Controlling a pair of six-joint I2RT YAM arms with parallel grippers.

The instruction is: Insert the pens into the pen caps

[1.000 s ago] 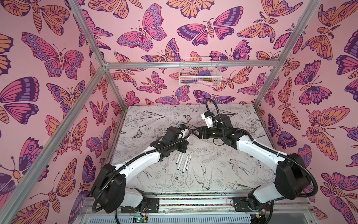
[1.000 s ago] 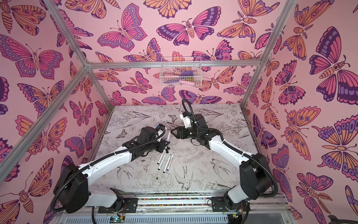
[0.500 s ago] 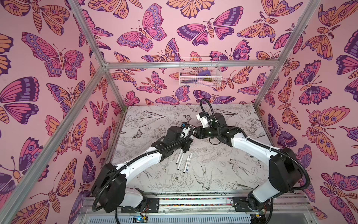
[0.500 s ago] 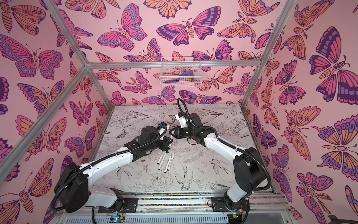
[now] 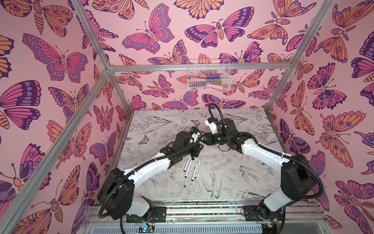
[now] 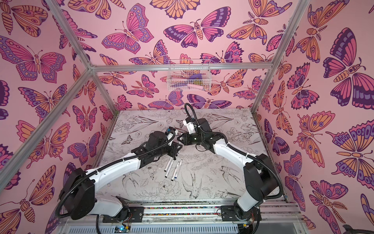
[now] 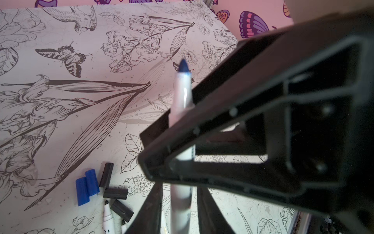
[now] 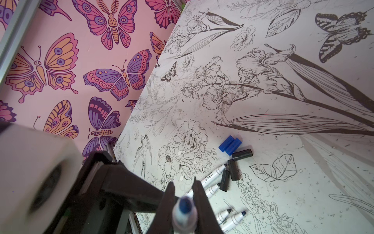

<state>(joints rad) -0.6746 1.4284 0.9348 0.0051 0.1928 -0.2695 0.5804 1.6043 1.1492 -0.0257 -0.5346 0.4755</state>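
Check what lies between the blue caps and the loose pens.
Three black caps lie there, between the blue caps and the pens, seen in the right wrist view.

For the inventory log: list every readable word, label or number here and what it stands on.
Nothing can be read.
Loose pens: dark barrel print, too small to read.
Raised blue-tipped pen: barrel print blurred, unreadable.
Caps: no marking seen.

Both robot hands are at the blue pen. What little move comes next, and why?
Probably the left gripper backs away from the blue-tipped pen: its jaws stand loose around the pen, and the right gripper is shut on it. Blue caps lie nearby.
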